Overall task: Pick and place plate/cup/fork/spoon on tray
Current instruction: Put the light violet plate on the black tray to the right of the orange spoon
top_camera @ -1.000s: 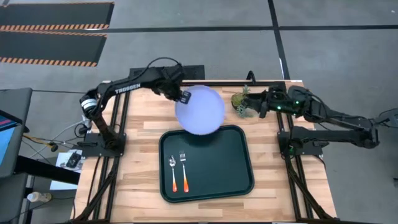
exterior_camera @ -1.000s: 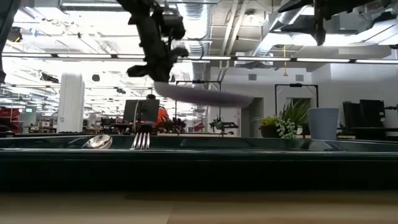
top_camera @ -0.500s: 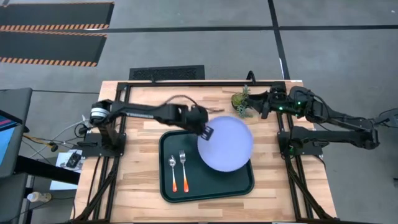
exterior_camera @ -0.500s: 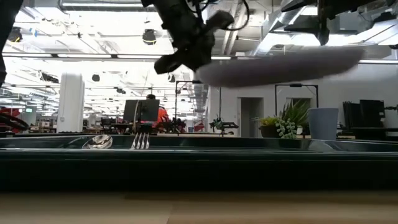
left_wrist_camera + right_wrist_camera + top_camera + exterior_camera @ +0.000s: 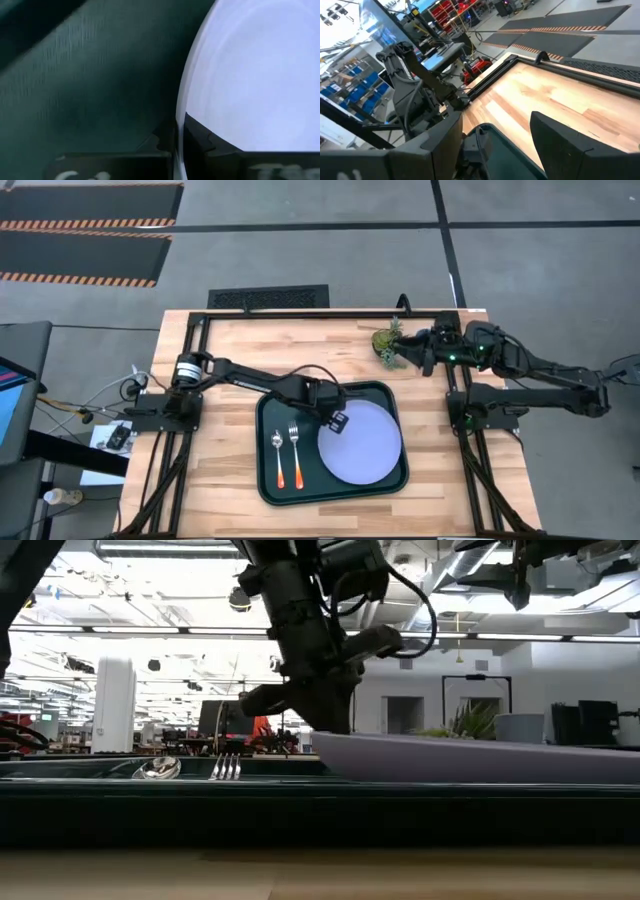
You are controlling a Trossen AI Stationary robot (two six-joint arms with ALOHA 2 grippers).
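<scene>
The pale lavender plate (image 5: 362,444) is low over the right half of the dark green tray (image 5: 270,405), with my left gripper (image 5: 337,423) shut on its rim. The orange-handled fork (image 5: 295,453) and spoon (image 5: 279,456) lie side by side in the tray's left half, bowl and tines toward the far edge. The blue cup (image 5: 520,727) shows clearly only in the low view, behind the plate. My right gripper (image 5: 424,352) is open and empty at the far right, beside a small potted plant (image 5: 389,345). My left gripper pinches the plate's rim (image 5: 179,125) on its far-left side, one finger (image 5: 205,140) over the plate's top face and one (image 5: 159,144) under it. The fingers slant down from the table's far left. The plate sits nearly level, the held edge (image 5: 330,740) slightly raised. The tray's near rim hides its underside.
The tray's raised near rim (image 5: 320,802) runs across the low view. The potted plant stands on the wood at the far right, just off the tray's far right corner. Bare wooden table (image 5: 230,480) lies to the left of and in front of the tray.
My left gripper has carried the plate from above the table's far side toward the near right and down into the tray's right half. The plate has stayed nearly level and held by its rim. The fork and spoon have not moved.
</scene>
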